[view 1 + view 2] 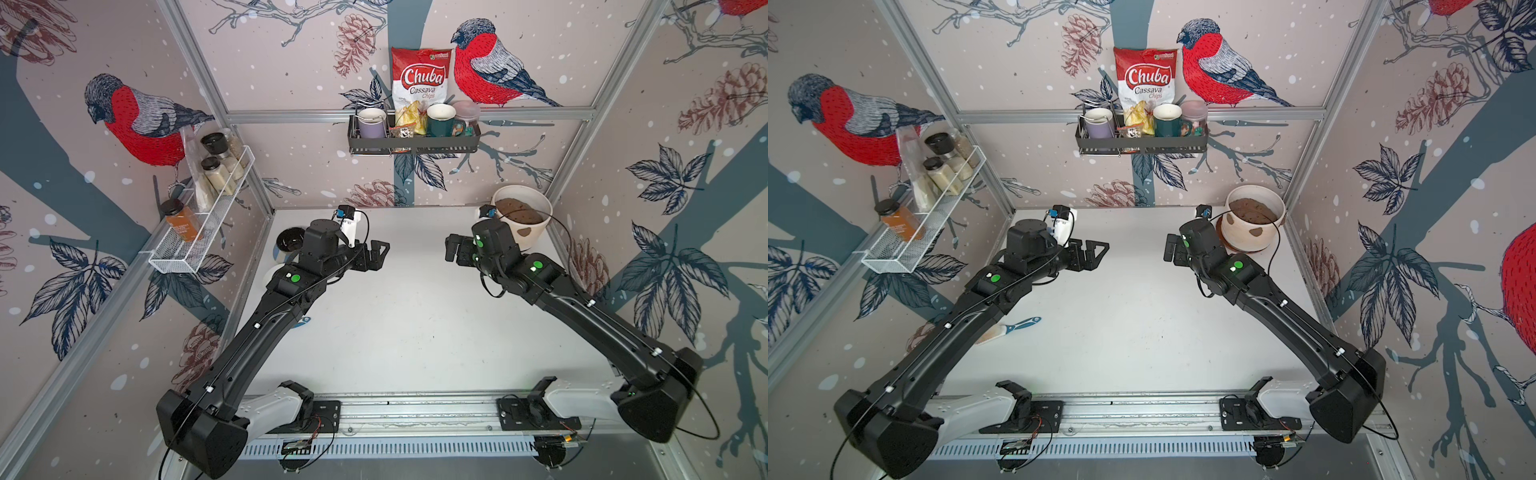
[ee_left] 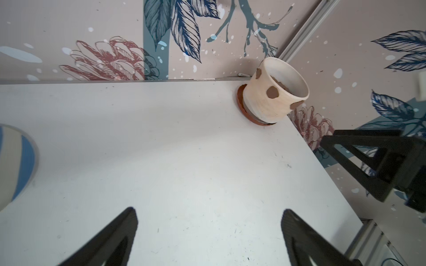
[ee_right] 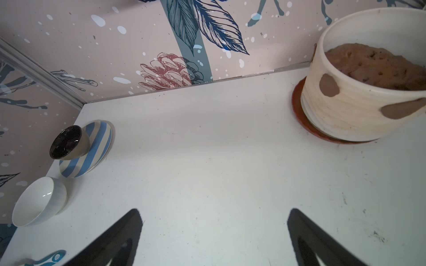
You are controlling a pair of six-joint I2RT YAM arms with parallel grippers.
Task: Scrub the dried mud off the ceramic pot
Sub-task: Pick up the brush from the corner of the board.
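Found ceramic pot [image 1: 1239,230] upright in far right worktop [image 1: 1142,311] corner, dried mud [image 3: 328,85] on its inward side; lay nearer right fingers [image 3: 129,223] than left fingers [image 2: 124,223]; both pairs spread apart, empty

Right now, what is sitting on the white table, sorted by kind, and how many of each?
Flower pots: 1, the ceramic pot
Saucers: 1, the brown saucer under it
Bowls: 2, the black bowl and the white bowl
Plates: 1, the striped plate
Brushes: 1, the blue-handled brush
Total: 6
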